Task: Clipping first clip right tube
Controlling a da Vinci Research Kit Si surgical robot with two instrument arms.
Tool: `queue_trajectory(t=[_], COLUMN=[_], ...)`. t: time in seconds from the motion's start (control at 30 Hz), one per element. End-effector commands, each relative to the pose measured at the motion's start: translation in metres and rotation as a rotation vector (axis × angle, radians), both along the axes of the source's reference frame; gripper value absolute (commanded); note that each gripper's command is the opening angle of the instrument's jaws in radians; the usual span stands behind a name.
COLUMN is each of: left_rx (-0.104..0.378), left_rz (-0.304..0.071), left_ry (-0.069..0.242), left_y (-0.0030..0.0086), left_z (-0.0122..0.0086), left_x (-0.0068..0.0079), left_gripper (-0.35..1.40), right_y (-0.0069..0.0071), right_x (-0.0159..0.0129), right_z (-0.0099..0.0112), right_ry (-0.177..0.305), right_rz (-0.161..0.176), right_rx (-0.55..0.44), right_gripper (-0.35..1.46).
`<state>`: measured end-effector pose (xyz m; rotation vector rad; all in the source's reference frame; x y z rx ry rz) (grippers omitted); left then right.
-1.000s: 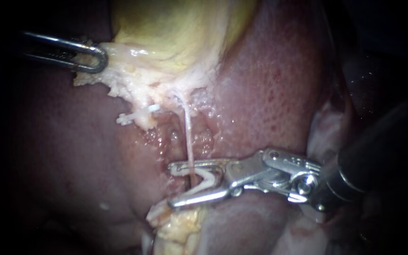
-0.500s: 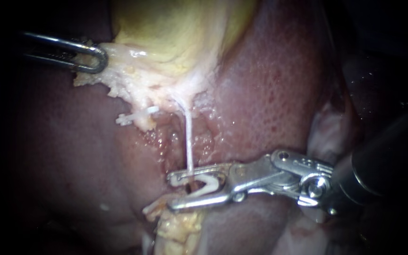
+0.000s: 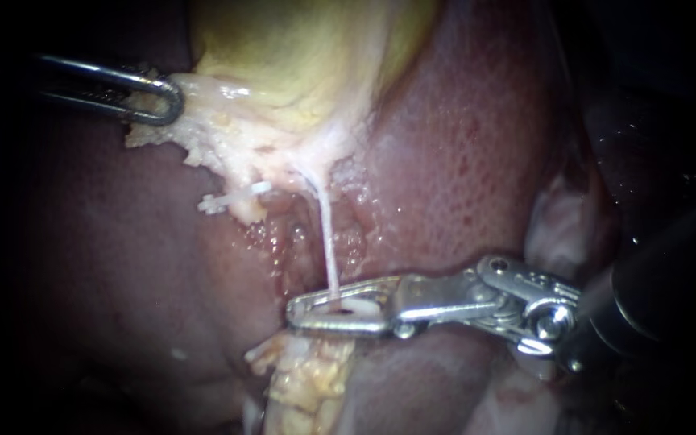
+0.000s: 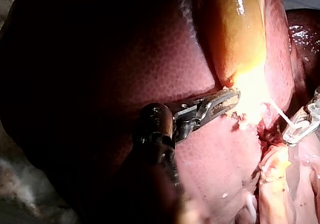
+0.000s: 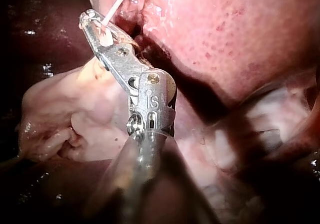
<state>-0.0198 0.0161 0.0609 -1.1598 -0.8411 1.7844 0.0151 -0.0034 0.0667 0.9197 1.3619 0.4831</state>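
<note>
As left instrument (image 3: pixel 172 98) holds gallbladder (image 3: pixel 300 56), right instrument (image 3: pixel 295 312) clamps the tube (image 3: pixel 328 234).

the liver (image 3: pixel 461 145) is deep red-pink with a fine pale stipple. the gallbladder (image 3: pixel 300 48) is yellow-green, fading into cream frayed tissue (image 3: pixel 227 137). the tube (image 3: pixel 328 242) is a thin white thread, and the clip (image 3: pixel 231 197) is white too. the left tool (image 3: pixel 175 101) and right tool (image 3: pixel 293 312) are shiny silver.

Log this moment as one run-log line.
step: clipping | left instrument: jaws shut on gallbladder | right instrument: jaws shut on clip around right tube
</note>
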Motion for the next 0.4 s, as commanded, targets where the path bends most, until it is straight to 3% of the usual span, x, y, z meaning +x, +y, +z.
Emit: queue_trajectory(t=[0.03, 0.4], left_rx=[0.0, 0.0], left_rz=[0.0, 0.0], left_ry=[0.0, 0.0], left_y=[0.0, 0.0], left_z=[0.0, 0.0], left_x=[0.0, -0.0001], left_gripper=[-0.35, -0.35], right_y=[0.0, -0.0002], right_x=[-0.0001, 0.0], right_z=[0.0, 0.0002], right_ry=[0.0, 0.0], right_rz=[-0.001, -0.001], right_rx=[0.0, -0.002], right_gripper=[-0.35, -0.35])
